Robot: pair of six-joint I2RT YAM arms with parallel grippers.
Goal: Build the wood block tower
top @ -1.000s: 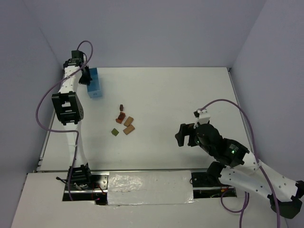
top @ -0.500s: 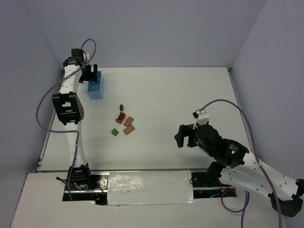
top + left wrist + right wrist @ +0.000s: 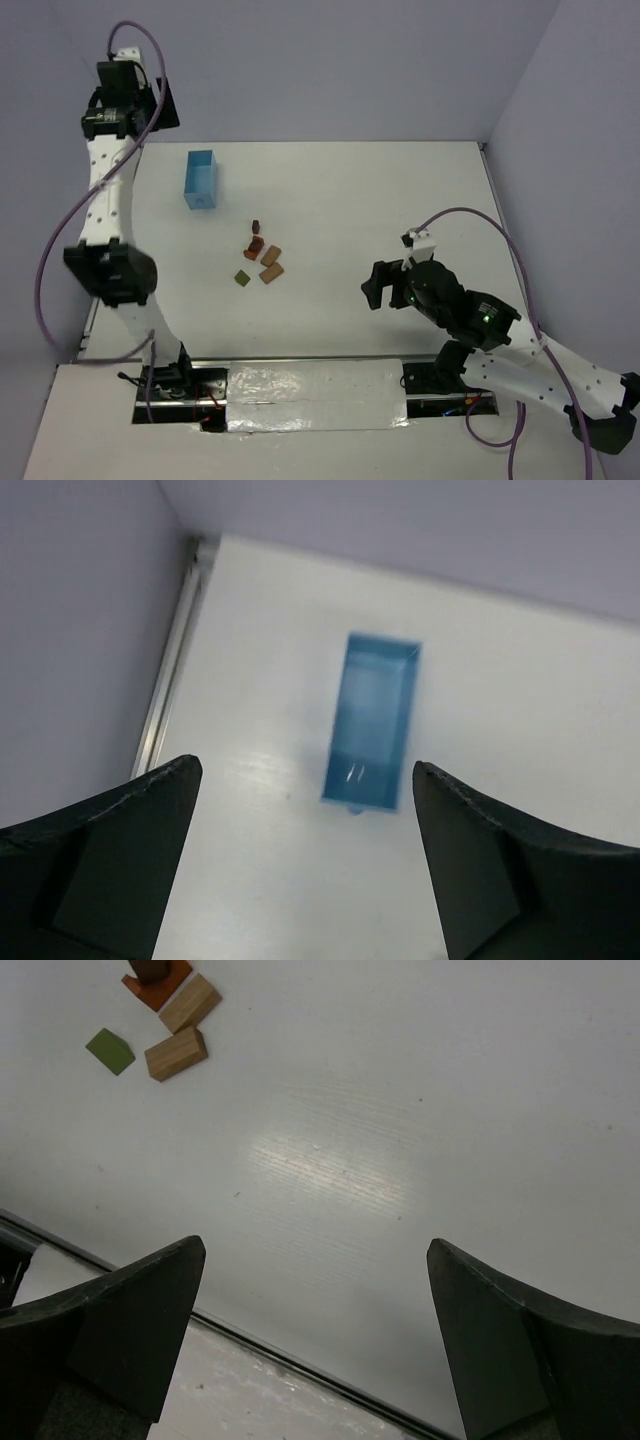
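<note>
Left gripper point(image 3: 305, 768) now high above rectangular box point(image 3: 372, 725)

Bare counter point(image 3: 400, 200) lies all round the blocks point(image 3: 270, 255), so they are open to reach from every side. The box point(image 3: 200, 180) stands well apart, far left near the wall point(image 3: 30, 150).

I see the table point(image 3: 400, 200) bearing a box point(image 3: 200, 180) at ten o'clock, and loose blocks point(image 3: 271, 272) just left of centre.
</note>
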